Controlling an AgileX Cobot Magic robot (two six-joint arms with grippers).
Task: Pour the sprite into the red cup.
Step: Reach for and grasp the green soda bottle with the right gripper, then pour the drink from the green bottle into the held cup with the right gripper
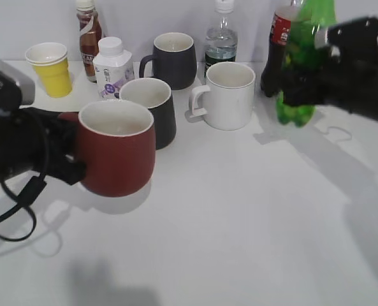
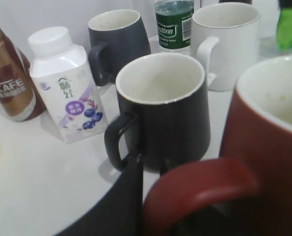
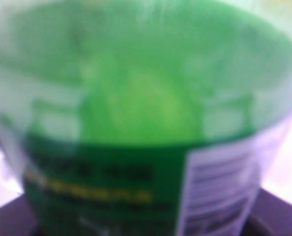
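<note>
The red cup (image 1: 116,148) is sitting in the left claw (image 1: 67,156)'s grip. The right claw (image 1: 303,80) is gripping the sprite (image 1: 301,64). Next it needs bringing over and tipping

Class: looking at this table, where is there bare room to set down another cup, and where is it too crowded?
The near half of the white table, in front of the maroon ceramic mug and white ceramic mug, is bare. The back row of bottles and mugs is crowded.

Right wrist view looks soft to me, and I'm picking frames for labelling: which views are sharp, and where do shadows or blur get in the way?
Right wrist view: the sprite fills the frame, blurred, label print unreadable. Left wrist view: the black mug is sharp, the red cup soft at close range. Exterior view: evenly lit, soft shadows on the table.
</note>
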